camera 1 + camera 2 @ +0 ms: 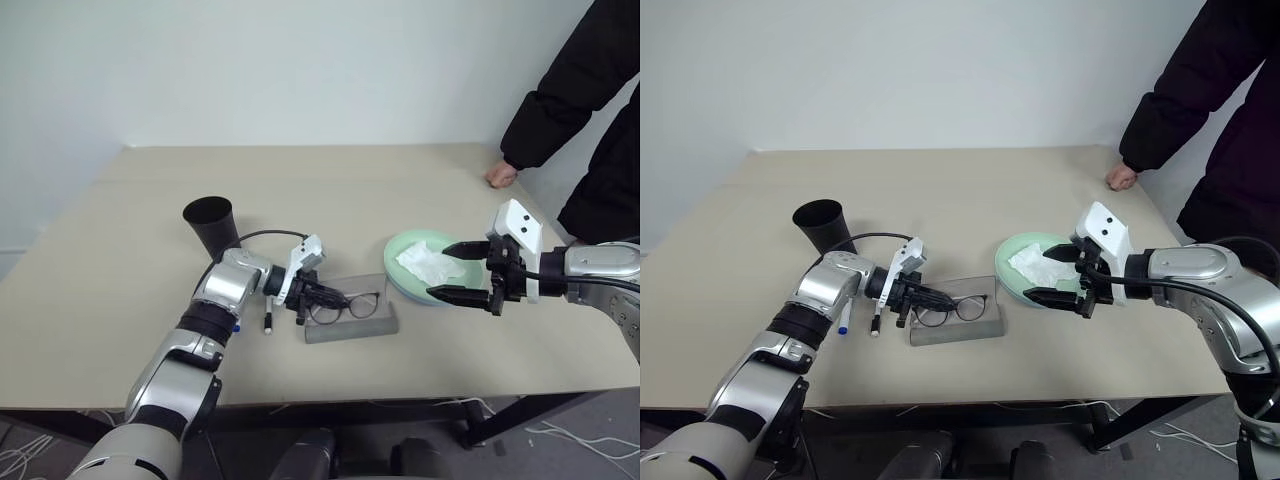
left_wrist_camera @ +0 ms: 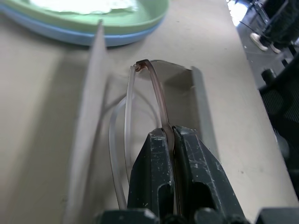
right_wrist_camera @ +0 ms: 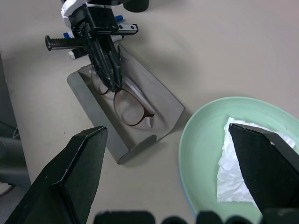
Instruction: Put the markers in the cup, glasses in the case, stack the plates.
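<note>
The step in hand is putting the glasses into the case. The left gripper has its fingers clamped shut on the thin brown frame, and the lenses hang just past the fingertips, inside the open grey case. The case is a shallow rectangular trough with a matte, fabric-like skin and one raised flap beside the fingers. By the look of it, the next move calls for easing the frame down until it rests on the case floor, then parting the fingers without dragging the thin rim back out.

The right gripper hovers with its fingers spread wide and empty above the near edge of the light green plate, which is smooth plastic and sits nested on the light blue plate, so the stacking appears done. A crumpled white tissue lies in it.

A black-capped marker lies on the beige counter to the left of the left fingers, and the matte black tapered cup stands farther back; the markers still wait.
</note>
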Controlling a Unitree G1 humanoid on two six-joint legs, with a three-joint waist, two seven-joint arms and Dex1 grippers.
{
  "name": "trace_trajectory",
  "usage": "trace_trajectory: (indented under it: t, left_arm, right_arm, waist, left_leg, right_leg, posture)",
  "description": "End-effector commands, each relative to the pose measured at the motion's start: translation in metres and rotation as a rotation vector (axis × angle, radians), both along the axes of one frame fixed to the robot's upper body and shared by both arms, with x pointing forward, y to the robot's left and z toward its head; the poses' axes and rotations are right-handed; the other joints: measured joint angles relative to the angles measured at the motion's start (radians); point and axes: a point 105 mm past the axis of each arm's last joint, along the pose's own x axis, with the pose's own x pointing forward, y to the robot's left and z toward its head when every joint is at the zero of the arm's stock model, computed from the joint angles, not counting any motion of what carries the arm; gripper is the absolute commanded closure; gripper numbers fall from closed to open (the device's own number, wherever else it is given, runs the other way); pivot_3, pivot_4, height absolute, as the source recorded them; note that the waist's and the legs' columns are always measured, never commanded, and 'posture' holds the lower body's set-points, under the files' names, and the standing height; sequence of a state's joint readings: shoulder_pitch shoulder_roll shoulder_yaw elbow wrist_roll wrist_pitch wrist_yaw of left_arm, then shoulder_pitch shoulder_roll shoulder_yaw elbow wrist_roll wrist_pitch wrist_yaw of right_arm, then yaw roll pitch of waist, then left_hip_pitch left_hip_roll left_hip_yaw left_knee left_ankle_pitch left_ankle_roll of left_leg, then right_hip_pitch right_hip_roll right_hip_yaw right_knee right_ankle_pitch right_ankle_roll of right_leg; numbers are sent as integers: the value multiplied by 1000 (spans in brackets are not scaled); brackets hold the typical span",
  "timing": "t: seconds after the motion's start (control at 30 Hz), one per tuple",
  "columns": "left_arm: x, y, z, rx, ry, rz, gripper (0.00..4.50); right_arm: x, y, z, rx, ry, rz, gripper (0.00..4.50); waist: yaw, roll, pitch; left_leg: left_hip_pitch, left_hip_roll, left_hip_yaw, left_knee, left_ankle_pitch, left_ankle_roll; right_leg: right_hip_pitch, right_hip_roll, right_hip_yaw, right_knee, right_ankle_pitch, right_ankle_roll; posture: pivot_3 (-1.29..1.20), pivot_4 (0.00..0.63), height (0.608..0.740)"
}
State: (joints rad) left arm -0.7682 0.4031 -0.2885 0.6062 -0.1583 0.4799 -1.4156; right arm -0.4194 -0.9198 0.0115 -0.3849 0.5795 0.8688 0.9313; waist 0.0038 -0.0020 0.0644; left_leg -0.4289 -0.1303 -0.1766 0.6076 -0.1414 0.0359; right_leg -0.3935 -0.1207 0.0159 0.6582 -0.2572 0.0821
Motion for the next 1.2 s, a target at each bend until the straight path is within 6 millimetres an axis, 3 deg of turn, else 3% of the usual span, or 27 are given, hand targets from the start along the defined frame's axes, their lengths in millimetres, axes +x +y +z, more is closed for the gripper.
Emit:
trace_trajectory:
  t: [0.03, 0.6, 0.7, 0.8, 1.0, 1.2]
  left_arm:
    - [9, -6, 23, -49, -51, -2, 4472]
    - [-29, -7, -5, 5, 69, -104, 4472]
    - [-27, -7, -3, 1, 76, -94, 3781]
    - [-23, -6, 6, -18, 64, -85, 2767]
    - [-6, -8, 40, -96, -33, -37, 730]
    - [-3, -10, 83, -205, -89, -34, 730]
  right_arm:
    - [-1, 3, 11, 2, -47, 13, 0]
    - [0, 3, 10, -7, -51, 7, 0]
    - [1, 3, 10, -7, -52, 7, 0]
    - [1, 3, 10, -7, -53, 8, 0]
    - [1, 4, 11, -4, -56, 10, 0]
    - [2, 5, 10, -3, -57, 11, 0]
  waist:
    - [0, 0, 0]
    - [-1, 0, 0]
    - [0, 0, 0]
    - [-1, 0, 0]
    - [0, 0, 0]
    - [0, 0, 0]
  left_leg:
    - [0, 0, 0, 0, 0, 0]
    - [0, 0, 0, 0, 0, 0]
    - [0, 0, 0, 0, 0, 0]
    - [0, 0, 0, 0, 0, 0]
    - [0, 0, 0, 0, 0, 0]
    - [0, 0, 0, 0, 0, 0]
  right_leg:
    - [0, 0, 0, 0, 0, 0]
    - [0, 0, 0, 0, 0, -1]
    - [0, 0, 0, 0, -1, -2]
    - [0, 0, 0, 0, -1, -2]
    - [0, 0, 0, 0, -1, -2]
    - [0, 0, 0, 0, -1, -2]
  posture:
    - [0, 0, 727]
    - [0, 0, 727]
    - [0, 0, 727]
    - [0, 0, 727]
    - [0, 0, 727]
    - [0, 0, 727]
